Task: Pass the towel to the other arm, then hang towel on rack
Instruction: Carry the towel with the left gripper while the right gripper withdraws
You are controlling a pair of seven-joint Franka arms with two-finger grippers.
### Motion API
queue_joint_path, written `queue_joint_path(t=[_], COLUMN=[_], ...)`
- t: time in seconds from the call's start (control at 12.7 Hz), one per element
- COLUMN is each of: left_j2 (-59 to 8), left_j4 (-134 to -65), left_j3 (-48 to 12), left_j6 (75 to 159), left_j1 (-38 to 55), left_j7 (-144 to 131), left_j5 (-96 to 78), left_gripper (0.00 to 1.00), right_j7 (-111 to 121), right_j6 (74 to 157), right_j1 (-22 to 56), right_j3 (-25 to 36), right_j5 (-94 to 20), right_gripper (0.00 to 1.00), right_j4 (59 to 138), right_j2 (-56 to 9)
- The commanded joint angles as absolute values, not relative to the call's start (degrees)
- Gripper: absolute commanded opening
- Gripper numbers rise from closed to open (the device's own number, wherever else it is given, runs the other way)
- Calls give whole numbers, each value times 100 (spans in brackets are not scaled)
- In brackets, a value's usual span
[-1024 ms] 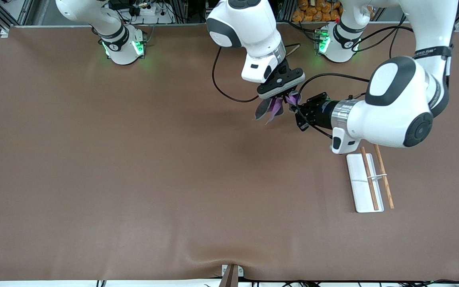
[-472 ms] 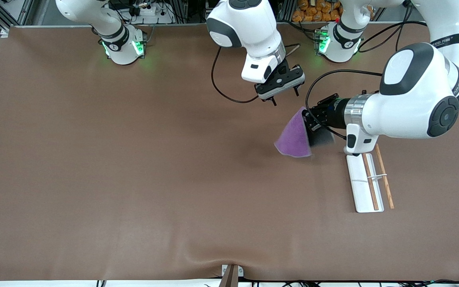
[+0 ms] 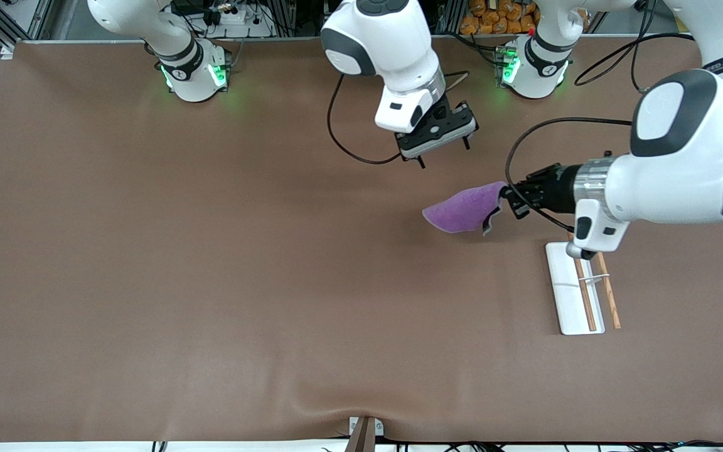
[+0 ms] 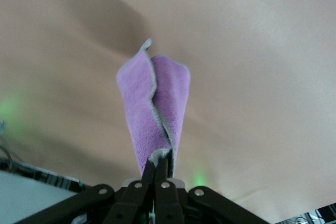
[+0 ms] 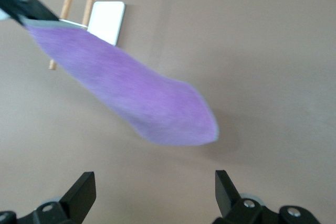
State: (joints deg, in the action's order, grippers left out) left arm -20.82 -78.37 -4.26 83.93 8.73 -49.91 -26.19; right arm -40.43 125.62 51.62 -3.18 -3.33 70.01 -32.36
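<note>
1. Brown matting covers the whole table (image 3: pixel 211 282), and my two arms reach out over it from their bases along the edge farthest from the front camera.

2. One towel (image 3: pixel 462 210) hangs in the air over bare matting, purple face up, with a thin strip of its dark grey face showing along the hem by my left gripper. It touches nothing on the table; a faint shadow lies on the matting beneath it.

3. My left gripper (image 3: pixel 507 196) has one corner of the towel pinched between its two fingers, which are pressed tight together. In the left wrist view the two black fingers (image 4: pixel 156 174) meet on the hem and the towel (image 4: pixel 155 106) drapes away from them in a loose fold.

4. My right gripper (image 3: pixel 442 145) holds nothing. Its two fingers stand wide apart, hovering over the matting above the towel in the front view. The right wrist view shows both fingertips (image 5: pixel 79 192) spread at the frame's edge, with the towel (image 5: pixel 136 95) stretched across open air between them and the table.

5. One rack (image 3: pixel 572 295) lies on the table toward the left arm's end, nearer to the front camera than the towel. I count one white base plate, two thin brown wooden rods lying parallel, and one thin silver crossbar across them. The towel is apart from it.
</note>
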Motion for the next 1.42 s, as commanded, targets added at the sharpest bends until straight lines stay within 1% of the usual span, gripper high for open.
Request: queue_joint_path(t=[0.0, 0.16, 0.31, 0.47, 0.63, 0.79, 0.94, 1.18, 1.26, 1.34], left_j2=[-2188, -2258, -2285, -2355, -2434, -2478, -2487, -2487, -2487, -2487], left_j4=[-7770, -7778, -7787, -7787, -7796, -7796, -7813, -7813, -7813, -7813], left_j3=[-299, -290, -290, -290, -290, -290, -290, -290, -290, -290], left_j6=[8595, 8814, 9043, 9166, 9298, 9369, 9378, 9378, 9387, 9395], left_j1=[896, 914, 932, 923, 888, 783, 485, 98, -43, -166], left_j7=[-4108, -3501, -2982, -2437, -2076, -1725, -1224, -380, -126, 121], left_j5=[-2269, -1874, -1400, -1135, -749, -423, -334, -325, -316, -264], left_gripper=[0, 0, 0, 0, 0, 0, 0, 0, 0, 0], right_j7=[-4096, -4061, -3240, -2324, -2127, -2127, -1961, -778, -460, -109], right_j6=[12551, 12429, 11676, 11173, 10708, 9970, 9573, 9352, 9291, 9142], right_j1=[4713, 4353, 3826, 3203, 2805, 2218, 1585, 714, 460, 353], right_j3=[-352, -352, -352, -360, -352, -334, -325, -246, -203, -2], right_j5=[-308, -308, -308, -360, -352, -308, -290, -299, -299, -299], right_gripper=[100, 100, 100, 100, 100, 100, 100, 100, 100, 100], right_j4=[7821, 7962, 7963, 7972, 7972, 8015, 8016, 8024, 8059, 8103], right_j2=[-2532, -2356, -2233, -2197, -2119, -1900, -1741, -1591, -1426, -1285])
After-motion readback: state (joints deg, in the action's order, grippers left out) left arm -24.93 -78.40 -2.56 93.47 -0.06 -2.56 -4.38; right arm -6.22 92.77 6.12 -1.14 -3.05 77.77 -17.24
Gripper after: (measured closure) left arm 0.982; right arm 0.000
